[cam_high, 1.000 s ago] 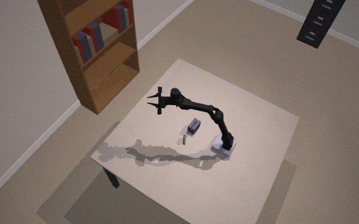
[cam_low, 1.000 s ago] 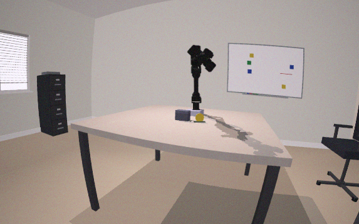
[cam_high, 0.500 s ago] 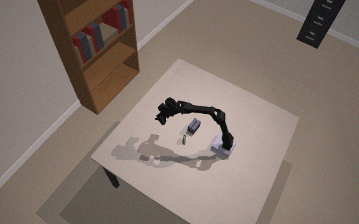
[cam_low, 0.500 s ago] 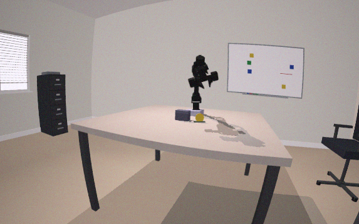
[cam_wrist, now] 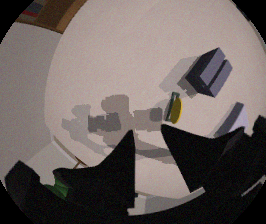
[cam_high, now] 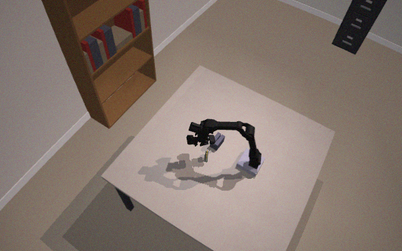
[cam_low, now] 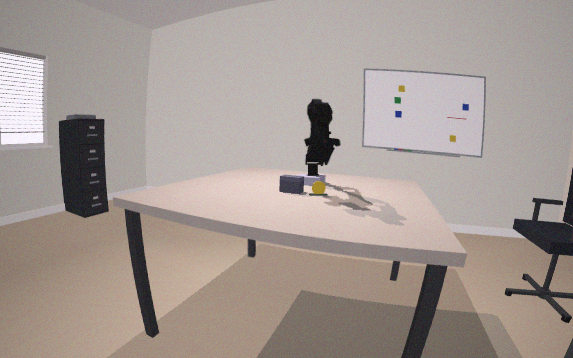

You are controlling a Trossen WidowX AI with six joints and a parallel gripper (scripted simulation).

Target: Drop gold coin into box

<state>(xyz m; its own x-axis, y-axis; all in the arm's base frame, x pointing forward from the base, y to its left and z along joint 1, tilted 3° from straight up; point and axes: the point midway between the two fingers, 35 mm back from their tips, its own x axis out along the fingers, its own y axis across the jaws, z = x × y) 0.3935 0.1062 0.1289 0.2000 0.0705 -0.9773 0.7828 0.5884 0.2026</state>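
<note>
The gold coin [cam_high: 207,155] [cam_low: 318,188] [cam_wrist: 177,111] stands on its edge in the dark-green holder [cam_low: 318,194] [cam_wrist: 175,94]. The closed grey box [cam_high: 217,141] [cam_low: 291,184] [cam_wrist: 213,65] stands beside the holder, with a narrow dark slot along its lid. My gripper [cam_wrist: 147,130] is partly open, with nothing between its fingers. It points down and hangs above the table, well clear of the coin. In the wrist view the coin lies ahead of the fingertips and to the right of the gap. The fingertips are hard to tell apart in the top and exterior views.
The pale arm base [cam_high: 243,165] [cam_wrist: 234,119] is on the table [cam_high: 258,105] [cam_low: 208,200], beyond the box and coin in the exterior view. Shadows of the arm fall beside the holder. A bookshelf [cam_high: 100,116] stands on the floor away from the table.
</note>
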